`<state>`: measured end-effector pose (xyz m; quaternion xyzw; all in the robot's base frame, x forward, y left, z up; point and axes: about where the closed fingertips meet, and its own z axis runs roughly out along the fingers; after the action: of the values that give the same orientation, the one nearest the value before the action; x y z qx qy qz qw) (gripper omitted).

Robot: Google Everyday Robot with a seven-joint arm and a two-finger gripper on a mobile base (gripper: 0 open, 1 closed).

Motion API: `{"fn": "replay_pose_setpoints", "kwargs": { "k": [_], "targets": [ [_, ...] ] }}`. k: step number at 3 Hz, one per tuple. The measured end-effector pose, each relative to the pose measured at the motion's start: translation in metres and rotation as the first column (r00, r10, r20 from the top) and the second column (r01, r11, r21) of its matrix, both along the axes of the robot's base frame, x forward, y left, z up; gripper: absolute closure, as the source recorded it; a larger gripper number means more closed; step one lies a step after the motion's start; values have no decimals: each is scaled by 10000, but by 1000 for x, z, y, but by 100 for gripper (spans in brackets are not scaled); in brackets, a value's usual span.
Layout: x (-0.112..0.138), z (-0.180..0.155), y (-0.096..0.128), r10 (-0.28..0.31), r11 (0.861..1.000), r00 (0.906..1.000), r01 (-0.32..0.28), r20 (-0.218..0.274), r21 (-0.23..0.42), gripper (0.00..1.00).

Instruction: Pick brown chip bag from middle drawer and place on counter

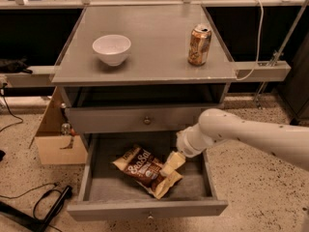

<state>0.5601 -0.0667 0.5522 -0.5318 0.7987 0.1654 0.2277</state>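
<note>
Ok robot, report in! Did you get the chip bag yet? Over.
Gripper down in the open middle drawer, at one end of the brown chip bag. Bag lying on the drawer floor, not lifted. White bowl and can on the counter, apart.

One camera looks steeply down from the front, fairly near, framing the counter, the open middle drawer and the claw reaching into it.
</note>
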Motion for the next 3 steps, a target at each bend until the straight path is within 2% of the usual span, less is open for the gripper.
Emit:
{"fn": "replay_pose_setpoints", "kwargs": {
  "k": [1,2,3],
  "targets": [
    [8,-60,38,360,9992,9956,-373,-866,-137,0],
    [6,-94,63,642,9978,9900,-658,-1253,-88,0],
    [0,-114,71,698,9974,9894,-716,-1271,-98,19]
  ]
}}
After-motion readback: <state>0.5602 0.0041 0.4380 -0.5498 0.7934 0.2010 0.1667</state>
